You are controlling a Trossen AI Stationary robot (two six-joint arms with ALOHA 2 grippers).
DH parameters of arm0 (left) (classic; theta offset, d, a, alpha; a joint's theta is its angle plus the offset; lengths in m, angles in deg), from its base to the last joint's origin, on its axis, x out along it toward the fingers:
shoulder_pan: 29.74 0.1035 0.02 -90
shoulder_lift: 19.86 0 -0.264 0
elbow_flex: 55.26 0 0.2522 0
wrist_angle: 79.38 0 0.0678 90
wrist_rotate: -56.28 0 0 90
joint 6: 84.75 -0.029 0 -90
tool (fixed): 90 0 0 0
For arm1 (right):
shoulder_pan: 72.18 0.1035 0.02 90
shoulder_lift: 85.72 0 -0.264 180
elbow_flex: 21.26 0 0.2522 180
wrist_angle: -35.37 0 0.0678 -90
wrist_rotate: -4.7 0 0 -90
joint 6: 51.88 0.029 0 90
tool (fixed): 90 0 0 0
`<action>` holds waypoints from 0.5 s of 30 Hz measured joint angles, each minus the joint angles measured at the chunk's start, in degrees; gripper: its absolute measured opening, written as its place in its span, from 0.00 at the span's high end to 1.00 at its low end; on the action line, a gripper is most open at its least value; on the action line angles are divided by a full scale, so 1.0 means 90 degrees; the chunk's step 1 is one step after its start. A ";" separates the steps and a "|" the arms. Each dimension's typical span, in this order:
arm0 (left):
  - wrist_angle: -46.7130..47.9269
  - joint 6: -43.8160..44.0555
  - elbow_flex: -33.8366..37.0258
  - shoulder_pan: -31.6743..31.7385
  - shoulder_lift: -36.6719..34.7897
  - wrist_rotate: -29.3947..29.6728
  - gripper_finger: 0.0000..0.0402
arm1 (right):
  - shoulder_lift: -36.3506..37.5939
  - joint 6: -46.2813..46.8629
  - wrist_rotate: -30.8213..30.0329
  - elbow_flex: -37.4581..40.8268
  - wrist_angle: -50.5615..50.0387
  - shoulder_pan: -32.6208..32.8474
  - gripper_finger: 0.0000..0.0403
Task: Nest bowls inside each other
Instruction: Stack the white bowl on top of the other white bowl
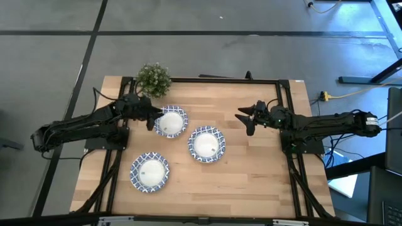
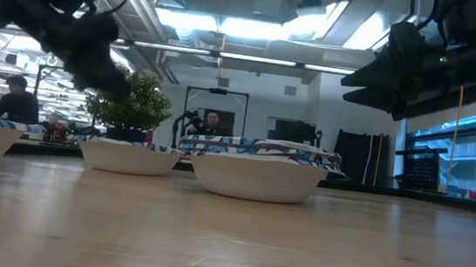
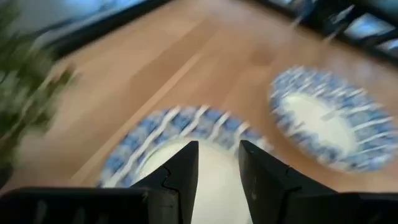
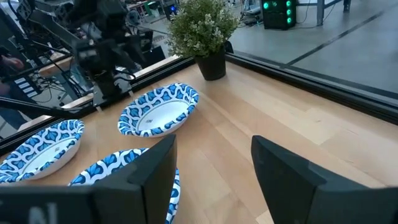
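Note:
Three blue-and-white rimmed bowls show on the wooden table: a far bowl [image 1: 169, 122], a middle bowl [image 1: 206, 144] and a near-left bowl [image 1: 149, 171], each resting on its base. In the low view the middle bowl [image 2: 257, 166] seems to have a doubled rim; whether bowls are nested in it I cannot tell. My left gripper [image 1: 151, 119] is open with a narrow gap and hovers over the far bowl's left rim [image 3: 155, 134], touching nothing. My right gripper [image 1: 245, 120] is open, held above bare table right of the middle bowl [image 4: 124, 174].
A small green potted plant [image 1: 154, 80] stands at the table's far edge, just behind the far bowl and the left arm. Bare wood [image 1: 257, 169] lies to the right of and in front of the middle bowl. People sit in the room beyond the table [image 2: 213, 122].

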 joint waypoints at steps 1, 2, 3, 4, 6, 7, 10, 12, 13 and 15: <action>0.0180 0.0047 0.0000 -0.0031 0.0006 0.0184 0.73 | 0.0000 0.0000 0.0000 0.0000 0.0000 0.0000 0.48; 0.0330 0.0158 0.0000 -0.0057 0.0011 0.0362 0.73 | 0.0000 0.0002 0.0000 0.0000 0.0000 0.0000 0.48; 0.0452 0.0298 0.0000 -0.0085 0.0011 0.0510 0.73 | 0.0000 0.0002 0.0000 0.0000 0.0000 0.0000 0.48; 0.0535 0.0419 0.0000 -0.0100 0.0011 0.0591 0.73 | -0.0001 0.0002 0.0000 0.0000 0.0000 0.0000 0.48; 0.0650 0.0569 0.0000 -0.0127 0.0011 0.0650 0.73 | -0.0002 0.0002 0.0000 0.0000 0.0000 0.0000 0.48; 0.0673 0.0627 0.0000 -0.0146 0.0011 0.0650 0.73 | -0.0002 0.0002 0.0000 0.0000 0.0000 -0.0002 0.48; 0.0723 0.0956 0.0000 -0.0167 0.0011 0.0650 0.73 | -0.0002 0.0002 0.0000 -0.0002 -0.0002 -0.0002 0.48; 0.0766 0.1286 0.0000 -0.0164 0.0015 0.0685 0.73 | -0.0002 0.0002 0.0000 -0.0002 -0.0002 -0.0002 0.48; 0.0779 0.1400 0.0000 -0.0164 0.0040 0.0697 0.73 | -0.0002 0.0002 0.0000 -0.0002 -0.0002 -0.0002 0.48; 0.0818 0.1613 0.0000 -0.0165 0.0099 0.0742 0.73 | -0.0002 0.0002 0.0000 -0.0004 -0.0002 -0.0002 0.48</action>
